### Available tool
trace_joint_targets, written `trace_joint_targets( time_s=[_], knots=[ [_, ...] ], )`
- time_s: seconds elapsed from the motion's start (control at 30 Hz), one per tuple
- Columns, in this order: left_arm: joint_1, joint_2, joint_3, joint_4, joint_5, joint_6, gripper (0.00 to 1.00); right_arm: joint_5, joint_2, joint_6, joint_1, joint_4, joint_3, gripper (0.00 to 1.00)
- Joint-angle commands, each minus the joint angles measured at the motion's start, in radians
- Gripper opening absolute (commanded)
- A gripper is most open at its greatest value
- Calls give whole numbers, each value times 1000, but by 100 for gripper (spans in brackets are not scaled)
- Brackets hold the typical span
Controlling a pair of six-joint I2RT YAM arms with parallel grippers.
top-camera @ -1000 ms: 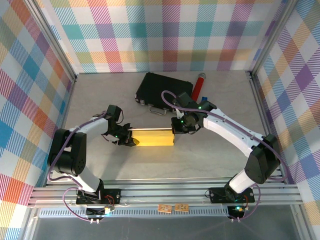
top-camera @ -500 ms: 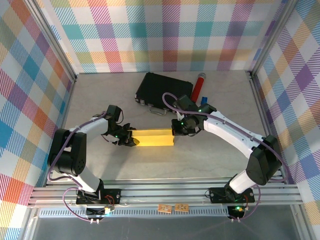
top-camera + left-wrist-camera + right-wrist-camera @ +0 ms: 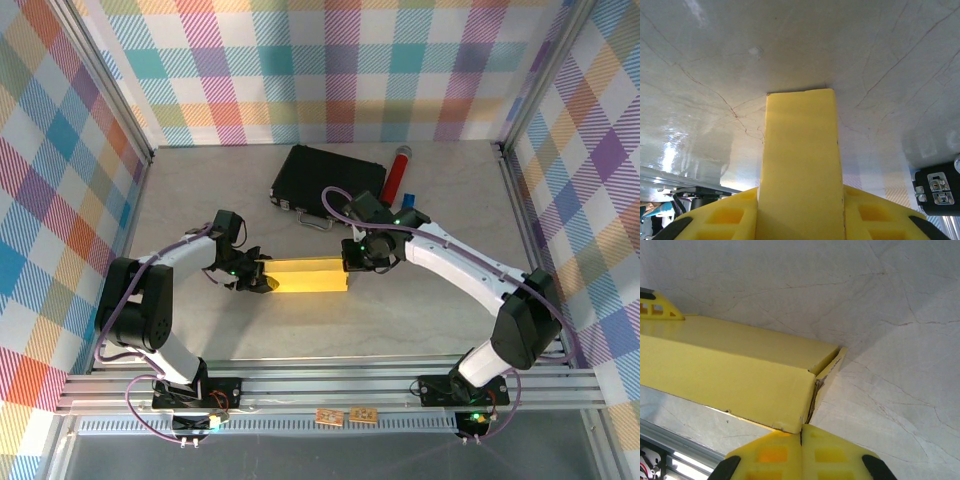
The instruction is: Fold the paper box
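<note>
The paper box (image 3: 305, 274) is a bright yellow, long, closed-up block lying flat on the table between my two grippers. My left gripper (image 3: 258, 278) is shut on its left end. In the left wrist view the box (image 3: 800, 150) runs away from me between the yellow fingers (image 3: 720, 220). My right gripper (image 3: 349, 262) is shut with nothing in it, its tips touching the box's right end. In the right wrist view the gripper (image 3: 801, 437) meets the near corner of the box (image 3: 730, 375), where an end flap (image 3: 831, 370) stands slightly ajar.
A black hard case (image 3: 325, 185) lies behind the box, close to the right arm. A red cylinder (image 3: 397, 172) with a small blue piece (image 3: 408, 192) is beside it. Plaid walls enclose the marbled table (image 3: 420, 320) on three sides.
The right gripper has hardly moved, staying against the box's right end. The left gripper and the box have not moved.
</note>
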Motion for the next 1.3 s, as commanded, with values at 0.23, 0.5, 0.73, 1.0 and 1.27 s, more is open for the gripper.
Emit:
trace_joint_targets(
  time_s=[0.23, 0.5, 0.73, 1.0, 1.27],
  knots=[
    [9, 16, -1, -22, -83, 8, 19, 5, 20, -2, 3, -20, -40, 0],
    [11, 17, 2, -33, -92, 11, 16, -88, -18, 31, 1, -35, 2, 11],
    [10, 23, 9, -34, -95, 14, 15, -162, -57, 81, 0, -37, 38, 25],
    [11, 22, 9, -37, -95, 16, 14, -253, -85, 177, -43, 4, 54, 31],
    [11, 21, 6, -36, -96, 17, 14, -301, -112, 330, -132, 76, 9, 39]
  ],
)
